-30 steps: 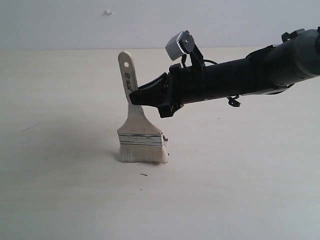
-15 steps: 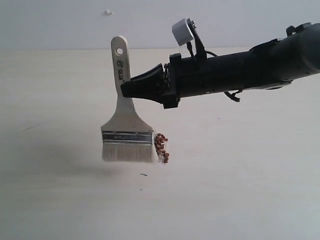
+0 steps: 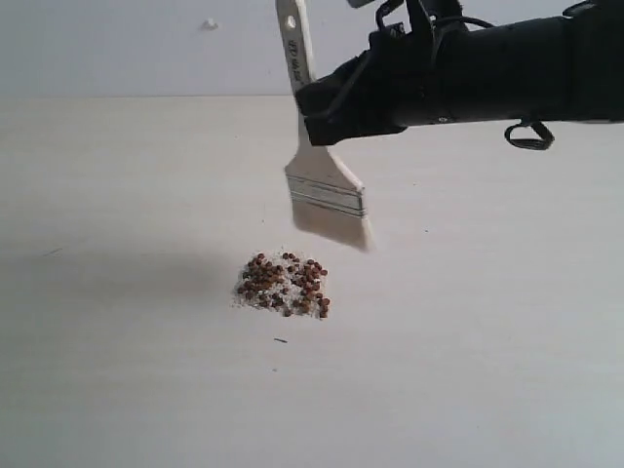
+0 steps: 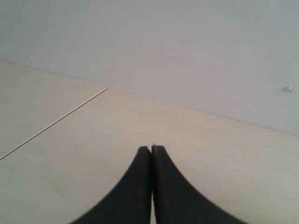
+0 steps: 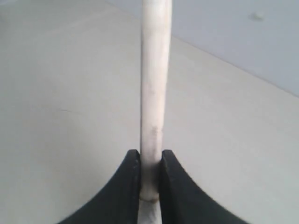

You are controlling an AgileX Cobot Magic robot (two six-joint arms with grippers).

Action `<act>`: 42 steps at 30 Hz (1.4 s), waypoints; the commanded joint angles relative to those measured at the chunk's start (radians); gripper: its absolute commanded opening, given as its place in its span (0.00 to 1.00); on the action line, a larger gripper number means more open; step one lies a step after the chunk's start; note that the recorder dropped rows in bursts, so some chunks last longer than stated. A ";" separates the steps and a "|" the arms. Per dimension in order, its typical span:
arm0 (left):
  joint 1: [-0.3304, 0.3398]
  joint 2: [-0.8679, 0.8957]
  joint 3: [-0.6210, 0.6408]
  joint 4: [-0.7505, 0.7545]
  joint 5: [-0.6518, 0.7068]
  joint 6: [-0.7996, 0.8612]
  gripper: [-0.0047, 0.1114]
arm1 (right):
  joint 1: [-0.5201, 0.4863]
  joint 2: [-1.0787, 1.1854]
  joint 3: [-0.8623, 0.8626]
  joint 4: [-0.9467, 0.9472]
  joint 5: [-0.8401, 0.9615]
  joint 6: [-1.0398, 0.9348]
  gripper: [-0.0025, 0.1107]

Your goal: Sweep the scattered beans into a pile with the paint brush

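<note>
The reddish-brown beans lie gathered in a compact pile (image 3: 283,285) on the pale table, mixed with whitish crumbs. The paint brush (image 3: 327,190) hangs in the air above and to the right of the pile, its bristles blurred and clear of the table, its handle pointing up. My right gripper (image 3: 310,102) is shut on the cream handle (image 5: 154,93), which stands between the two black fingers (image 5: 126,186) in the right wrist view. My left gripper (image 4: 151,148) is shut with nothing in it, and the exterior view does not show it.
The pale wooden table (image 3: 117,370) runs to a light wall (image 3: 117,49) at the back. A thin dark speck (image 3: 281,340) lies just in front of the pile. A seam line (image 4: 56,121) crosses the table in the left wrist view.
The right gripper lifted the brush off the table, first left, then up and right. The beans that the bristles hid now show as a pile. The left gripper stays shut.
</note>
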 commanded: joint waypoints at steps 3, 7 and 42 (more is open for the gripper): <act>0.004 -0.006 0.003 0.005 -0.001 -0.004 0.04 | 0.237 -0.096 0.099 0.008 -0.621 0.200 0.02; 0.004 -0.006 0.003 0.005 -0.001 -0.004 0.04 | 0.381 -0.073 0.111 -0.058 -0.958 0.420 0.02; 0.004 -0.006 0.003 0.005 0.005 -0.004 0.04 | 0.692 0.344 0.109 -0.412 -1.468 1.326 0.02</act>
